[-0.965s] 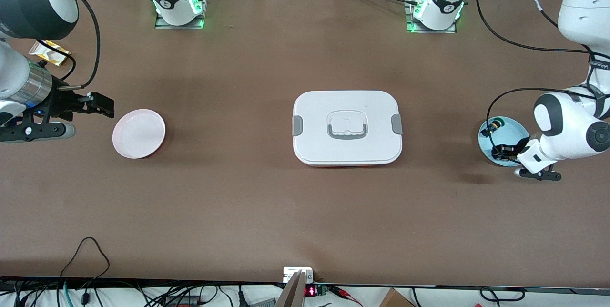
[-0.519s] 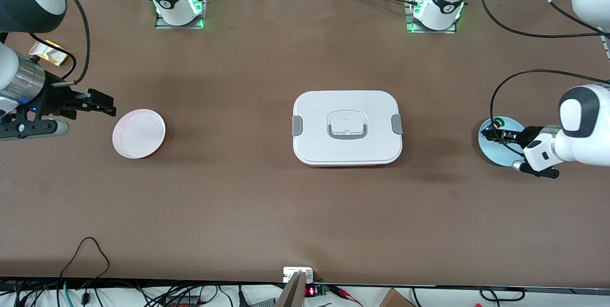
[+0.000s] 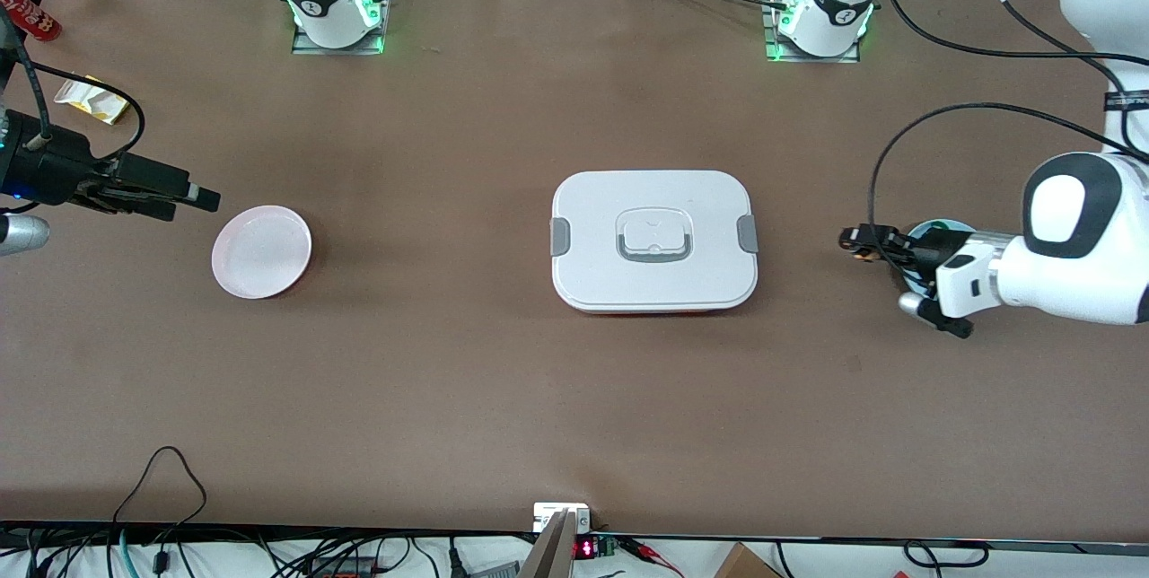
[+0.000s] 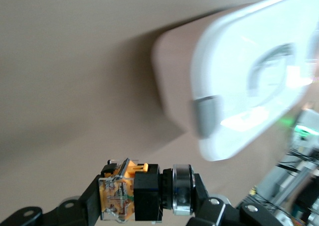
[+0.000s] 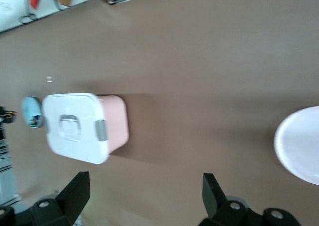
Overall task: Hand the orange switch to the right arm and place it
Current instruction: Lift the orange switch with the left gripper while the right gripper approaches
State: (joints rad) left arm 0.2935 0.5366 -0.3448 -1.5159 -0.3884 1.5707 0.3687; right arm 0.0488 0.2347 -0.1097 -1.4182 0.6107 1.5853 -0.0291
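Note:
The orange switch [image 4: 130,195], a small black body with an orange end, is held between the fingers of my left gripper [image 4: 149,198]. In the front view the left gripper [image 3: 859,241] is in the air over bare table between the white lidded box [image 3: 653,240] and the blue dish [image 3: 934,230], with the switch [image 3: 862,256] a small orange spot at its tip. My right gripper [image 3: 199,201] hovers beside the pink plate [image 3: 261,252] at the right arm's end. Its fingers [image 5: 75,191] are wide apart and empty.
The white lidded box [image 5: 75,126] on a pink base sits mid-table. The left arm's wrist hides most of the blue dish. A yellow packet [image 3: 90,100] and a red can [image 3: 27,8] lie at the right arm's end. Cables run along the front edge.
My left gripper rose out of the blue dish with the switch and moved toward the white box. My right gripper turned and shifted slightly beside the pink plate.

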